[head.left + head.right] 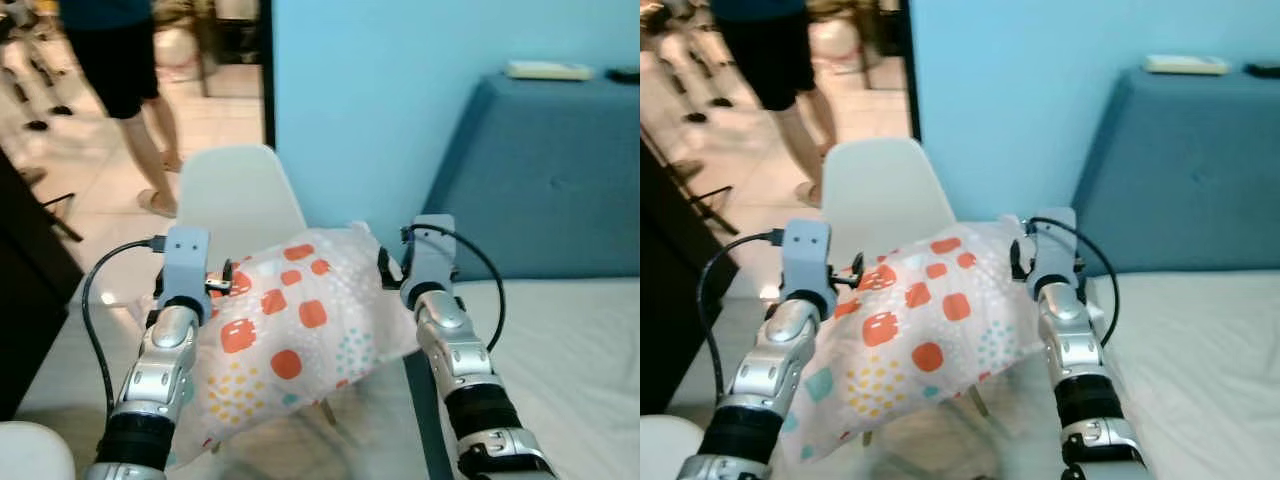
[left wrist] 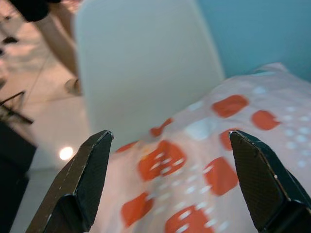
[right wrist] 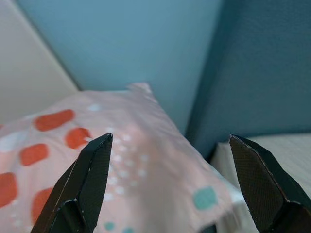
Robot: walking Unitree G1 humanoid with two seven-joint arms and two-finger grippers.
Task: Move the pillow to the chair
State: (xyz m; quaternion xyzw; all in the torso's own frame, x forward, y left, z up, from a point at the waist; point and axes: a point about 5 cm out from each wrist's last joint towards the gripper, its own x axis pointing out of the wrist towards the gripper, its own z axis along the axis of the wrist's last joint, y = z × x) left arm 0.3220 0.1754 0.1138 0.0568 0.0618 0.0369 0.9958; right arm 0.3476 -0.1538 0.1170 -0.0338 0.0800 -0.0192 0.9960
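So we're reaching both arms forward and a bit inward, elbows low, forearms angling up toward the pillow (image 1: 290, 330), which is sitting on the chair, beyond and below our two grippers. The pillow is pale pink with orange-red squares plus little yellow and teal dots, and it's tilting, with its far corner up near the right wrist and its near end drooping down by the left arm. Our left gripper (image 2: 170, 145) is spreading its fingers wide, with the pillow's fabric lying beyond and below them, so it's clear of the pillow and not pinching anything. Our right gripper (image 3: 170, 145) is doing the same thing, fingers wide apart, with the pillow's corner beyond the gap. The white chair (image 1: 238, 195) is standing under the pillow, its back rising up past the pillow's far edge, right beside the light blue wall (image 1: 400, 90). A bed with a blue headboard (image 1: 545, 175) is sitting off to our right, and a person's legs (image 1: 145, 110) are showing on the tiled floor behind the chair.
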